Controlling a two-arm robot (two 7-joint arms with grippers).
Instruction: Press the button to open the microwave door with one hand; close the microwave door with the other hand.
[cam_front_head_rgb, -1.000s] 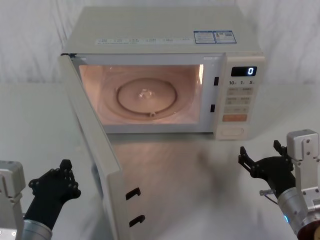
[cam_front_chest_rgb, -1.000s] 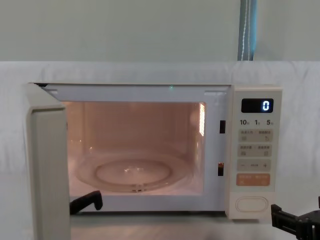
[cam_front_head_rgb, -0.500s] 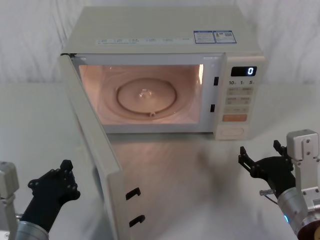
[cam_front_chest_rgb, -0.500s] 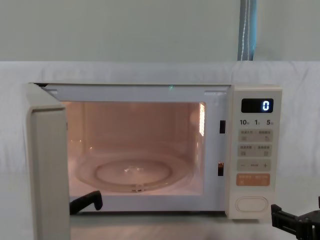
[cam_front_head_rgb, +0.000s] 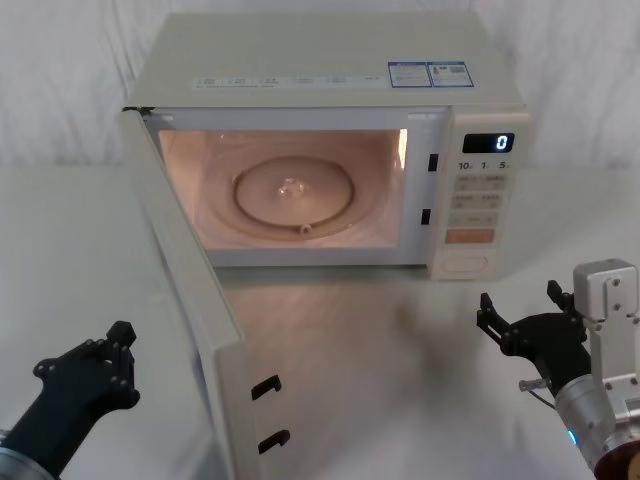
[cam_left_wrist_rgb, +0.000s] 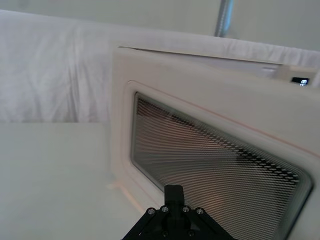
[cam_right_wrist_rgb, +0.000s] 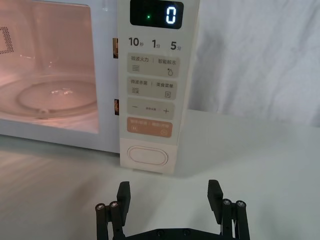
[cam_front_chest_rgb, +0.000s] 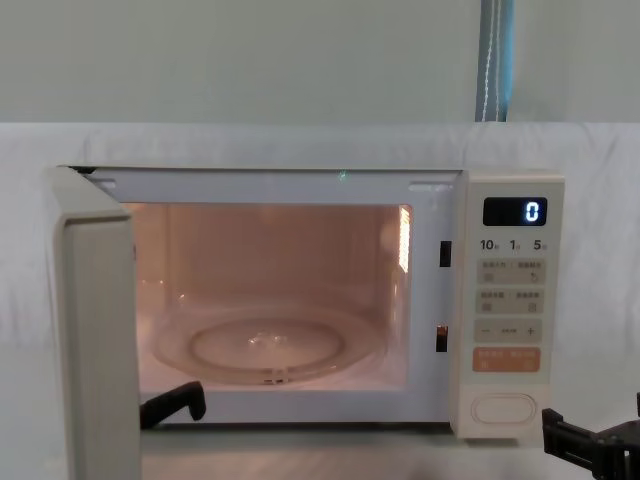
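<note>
The microwave door (cam_front_head_rgb: 190, 290) stands swung wide open toward me on the left, with the lit cavity behind it. Its dark mesh window (cam_left_wrist_rgb: 215, 150) faces my left gripper (cam_left_wrist_rgb: 173, 192), which is shut. That gripper (cam_front_head_rgb: 118, 345) hovers low on the door's outer side, apart from it. The button (cam_front_head_rgb: 463, 264), a wide cream pill, sits at the bottom of the control panel. My right gripper (cam_front_head_rgb: 520, 310) is open in front of the button (cam_right_wrist_rgb: 148, 156) and a little below it, not touching. In the chest view the door's edge (cam_front_chest_rgb: 95, 340) is at the left and the button (cam_front_chest_rgb: 504, 409) at the lower right.
The microwave (cam_front_head_rgb: 330, 70) stands at the back of a white cloth-covered table (cam_front_head_rgb: 380, 380). A glass turntable (cam_front_head_rgb: 292, 195) lies inside. Two black latch hooks (cam_front_head_rgb: 265, 387) stick out from the door's inner edge. The display (cam_right_wrist_rgb: 156, 14) reads 0.
My left gripper has drawn back toward me and to the left, away from the door's outer side. The right gripper and the door have not moved.
</note>
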